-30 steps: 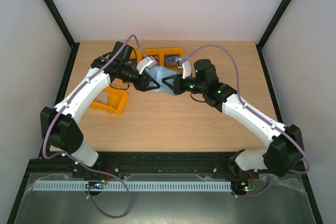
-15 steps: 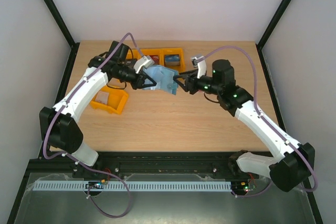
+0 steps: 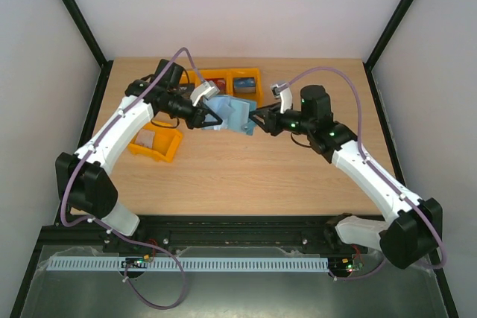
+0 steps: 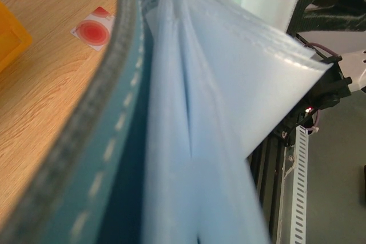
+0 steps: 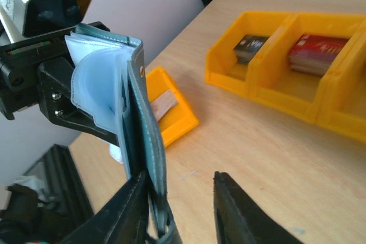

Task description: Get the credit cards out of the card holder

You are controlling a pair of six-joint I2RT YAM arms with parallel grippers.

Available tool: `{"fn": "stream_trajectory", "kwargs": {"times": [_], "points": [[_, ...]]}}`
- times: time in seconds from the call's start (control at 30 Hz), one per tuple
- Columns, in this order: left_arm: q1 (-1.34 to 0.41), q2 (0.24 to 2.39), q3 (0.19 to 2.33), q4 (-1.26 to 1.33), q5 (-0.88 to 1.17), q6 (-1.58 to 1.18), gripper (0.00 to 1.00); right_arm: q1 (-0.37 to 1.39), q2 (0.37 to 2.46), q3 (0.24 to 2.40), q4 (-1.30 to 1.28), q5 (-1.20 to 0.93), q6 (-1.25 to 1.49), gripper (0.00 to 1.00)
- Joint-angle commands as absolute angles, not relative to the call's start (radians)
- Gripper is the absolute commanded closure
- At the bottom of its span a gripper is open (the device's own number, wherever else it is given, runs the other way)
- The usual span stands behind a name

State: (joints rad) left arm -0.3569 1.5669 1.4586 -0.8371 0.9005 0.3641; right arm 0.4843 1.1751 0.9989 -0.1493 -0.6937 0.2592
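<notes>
My left gripper (image 3: pixel 208 119) is shut on the teal-blue card holder (image 3: pixel 228 112) and holds it open above the table, near the middle back. The left wrist view is filled by its teal cover (image 4: pixel 108 141) and pale blue pockets (image 4: pixel 229 95); my own fingers are hidden there. A white credit card with a red round mark (image 4: pixel 94 30) lies flat on the table below. My right gripper (image 3: pixel 256 118) is open at the holder's right edge. In the right wrist view the teal cover (image 5: pixel 150 152) hangs between the fingers, against the left one (image 5: pixel 128 212). The pinkish card is in the single orange bin on the left.
A row of orange bins (image 3: pixel 232 80) with small packs stands at the back, also in the right wrist view (image 5: pixel 297 70). A single orange bin (image 3: pixel 156 144) holding a pinkish card-like piece sits on the left, under the left arm.
My right gripper drew back to the right from the holder, then edged in to the holder's right edge again. The left gripper keeps hold of the holder, shifted slightly back.
</notes>
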Motion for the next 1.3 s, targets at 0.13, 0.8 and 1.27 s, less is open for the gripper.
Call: {"fn": "stream_trajectory", "kwargs": {"times": [0.13,0.8,1.27], "points": [[-0.363,1.537,1.462,-0.841,0.95,0.379,0.98,0.528,1.27,0.998,0.029,-0.847,0.36,0.54],[-0.383,1.541,1.459,-0.891,1.023,0.439,0.98,0.611,1.378,1.027,0.159,-0.756,0.456,0.28],[-0.371,1.541,1.488,-0.909,1.039,0.448,0.9,0.61,1.293,1.009,0.1,-0.74,0.392,0.98]]}}
